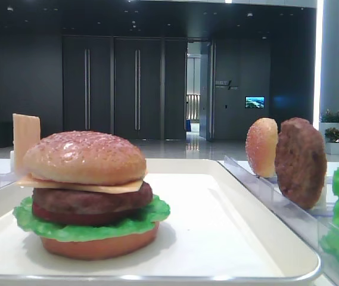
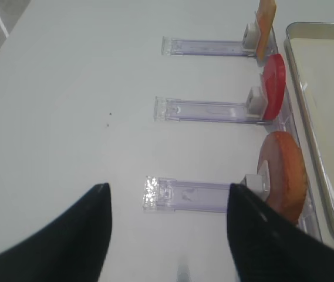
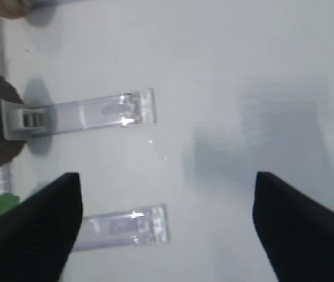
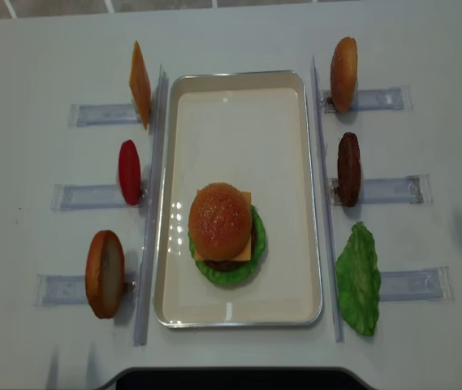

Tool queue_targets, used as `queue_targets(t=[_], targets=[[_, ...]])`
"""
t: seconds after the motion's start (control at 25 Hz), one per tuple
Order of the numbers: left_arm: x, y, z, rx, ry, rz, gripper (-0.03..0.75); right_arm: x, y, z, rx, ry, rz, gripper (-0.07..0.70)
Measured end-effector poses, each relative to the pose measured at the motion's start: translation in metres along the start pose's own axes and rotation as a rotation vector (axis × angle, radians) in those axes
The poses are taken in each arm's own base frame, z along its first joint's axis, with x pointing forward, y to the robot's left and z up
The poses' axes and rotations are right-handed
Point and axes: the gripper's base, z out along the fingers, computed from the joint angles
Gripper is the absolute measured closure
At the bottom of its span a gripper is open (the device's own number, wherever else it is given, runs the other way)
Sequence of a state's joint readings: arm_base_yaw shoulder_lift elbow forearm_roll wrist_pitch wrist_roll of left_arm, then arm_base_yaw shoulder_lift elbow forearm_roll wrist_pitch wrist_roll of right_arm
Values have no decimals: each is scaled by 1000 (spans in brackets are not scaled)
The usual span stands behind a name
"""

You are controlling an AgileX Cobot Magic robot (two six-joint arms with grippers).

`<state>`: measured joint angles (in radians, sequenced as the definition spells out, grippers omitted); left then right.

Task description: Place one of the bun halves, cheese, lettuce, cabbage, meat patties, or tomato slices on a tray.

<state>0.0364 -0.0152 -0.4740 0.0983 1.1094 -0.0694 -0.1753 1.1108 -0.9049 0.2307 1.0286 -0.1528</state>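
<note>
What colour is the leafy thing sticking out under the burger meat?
Bright green. The lettuce shows best in the low exterior high view, ruffled around the stacked burger on the tray.

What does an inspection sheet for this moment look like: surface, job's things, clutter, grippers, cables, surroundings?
Surface: white table, bare apart from the racks.
Job's things: burger stacked on tray; cheese, tomato, bun racked at left; bun top, patty, lettuce at right.
Clutter: nothing seen.
Grippers: left gripper and right gripper open, empty.
Cables: nothing seen.
Surroundings: dark hall with doors behind.
</note>
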Motion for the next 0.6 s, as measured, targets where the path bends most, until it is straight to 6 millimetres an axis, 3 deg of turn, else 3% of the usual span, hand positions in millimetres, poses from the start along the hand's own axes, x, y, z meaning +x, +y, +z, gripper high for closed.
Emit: queue_targets(t=[0.28, 0.44, 0.6], targets=[[0, 0, 0, 0, 0, 0, 244, 32, 6, -44, 98, -53, 1, 68], [0, 0, 0, 0, 0, 0, 244, 71, 12, -73, 91, -149, -14, 68], [0, 0, 0, 0, 0, 0, 244, 112, 12, -81, 96, -240, -22, 68]])
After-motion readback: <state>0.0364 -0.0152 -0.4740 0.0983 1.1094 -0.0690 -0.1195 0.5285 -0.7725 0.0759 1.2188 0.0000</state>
